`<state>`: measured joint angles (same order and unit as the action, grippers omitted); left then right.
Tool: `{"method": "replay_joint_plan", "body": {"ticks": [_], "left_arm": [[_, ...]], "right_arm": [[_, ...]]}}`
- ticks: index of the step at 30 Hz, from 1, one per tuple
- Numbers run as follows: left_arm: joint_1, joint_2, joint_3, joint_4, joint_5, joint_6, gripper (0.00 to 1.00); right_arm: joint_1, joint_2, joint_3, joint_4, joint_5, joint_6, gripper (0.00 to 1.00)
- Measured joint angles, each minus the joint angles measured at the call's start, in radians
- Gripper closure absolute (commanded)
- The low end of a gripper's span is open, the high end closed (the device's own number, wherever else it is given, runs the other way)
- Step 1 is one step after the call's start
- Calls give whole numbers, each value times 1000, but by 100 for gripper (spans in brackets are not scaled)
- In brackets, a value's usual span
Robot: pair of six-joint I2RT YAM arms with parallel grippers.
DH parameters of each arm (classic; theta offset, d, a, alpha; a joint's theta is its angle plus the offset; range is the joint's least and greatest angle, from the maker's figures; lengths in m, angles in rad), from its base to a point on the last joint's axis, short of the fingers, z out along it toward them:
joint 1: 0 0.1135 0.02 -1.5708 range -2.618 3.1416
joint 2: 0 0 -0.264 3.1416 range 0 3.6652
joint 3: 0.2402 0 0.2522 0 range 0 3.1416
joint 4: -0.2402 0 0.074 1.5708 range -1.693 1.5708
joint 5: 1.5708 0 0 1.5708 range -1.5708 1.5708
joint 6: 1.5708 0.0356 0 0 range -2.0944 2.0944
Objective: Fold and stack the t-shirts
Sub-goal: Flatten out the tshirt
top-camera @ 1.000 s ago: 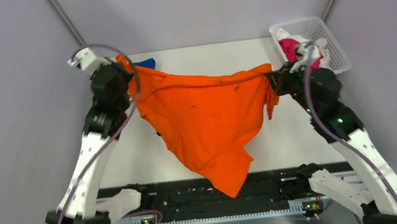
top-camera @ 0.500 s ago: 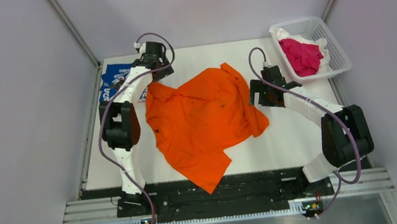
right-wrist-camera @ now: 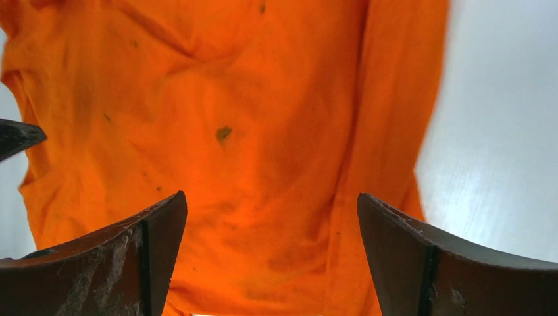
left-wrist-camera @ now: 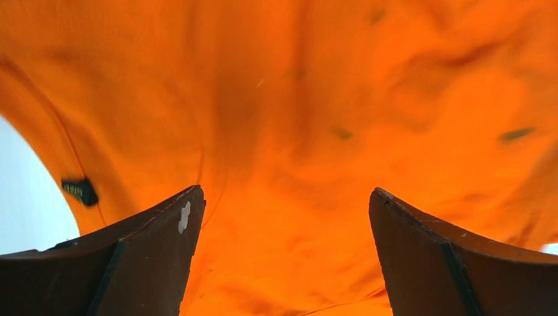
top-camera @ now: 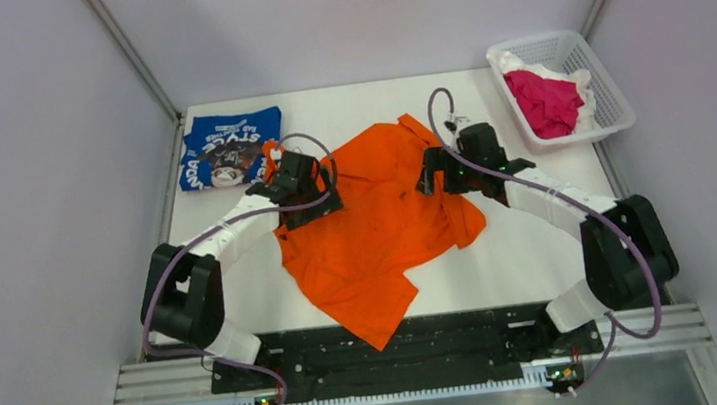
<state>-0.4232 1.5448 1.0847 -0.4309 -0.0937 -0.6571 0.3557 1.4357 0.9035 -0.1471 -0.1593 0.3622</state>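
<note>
The orange t-shirt (top-camera: 377,226) lies spread but rumpled on the middle of the white table, one corner hanging toward the near edge. It fills the left wrist view (left-wrist-camera: 296,112) and most of the right wrist view (right-wrist-camera: 217,118). My left gripper (top-camera: 314,195) hovers over the shirt's left edge, open, nothing between its fingers (left-wrist-camera: 286,191). My right gripper (top-camera: 432,173) is over the shirt's right side, also open and empty (right-wrist-camera: 271,195). The blue t-shirt (top-camera: 228,148) with white lettering lies folded at the far left corner.
A white mesh basket (top-camera: 579,137) at the far right corner holds pink cloth (top-camera: 545,102) and some white cloth. Grey walls close in the table on the left, right and far sides. The black arm-mount rail (top-camera: 449,339) runs along the near edge.
Both grippers opened and let go of the orange t-shirt, which dropped from being stretched in the air to lying on the table. Both arms came down and inward over it.
</note>
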Motion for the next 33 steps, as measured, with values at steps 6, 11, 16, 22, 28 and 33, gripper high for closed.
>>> {"method": "replay_joint_plan", "body": {"ticks": [6,11,16,22,28,33], "left_arm": [[5,47,-123,-11,22,-49,1],[17,172,-32,-21,10,-78,1],[68,322,163,-75,1,-82,1],[144,519,455,-183,3,-81,2],[181,625,629,-264,1,-54,2],[190,754,850,-354,11,-10,1]], "right_arm": [[88,168,20,6,-32,18,1],[99,212,7,5,-20,51,1],[29,206,-15,10,27,114,1],[-197,55,-151,3,90,183,1],[-435,-16,-220,-27,201,214,1],[-446,-31,-230,-37,189,213,1]]}}
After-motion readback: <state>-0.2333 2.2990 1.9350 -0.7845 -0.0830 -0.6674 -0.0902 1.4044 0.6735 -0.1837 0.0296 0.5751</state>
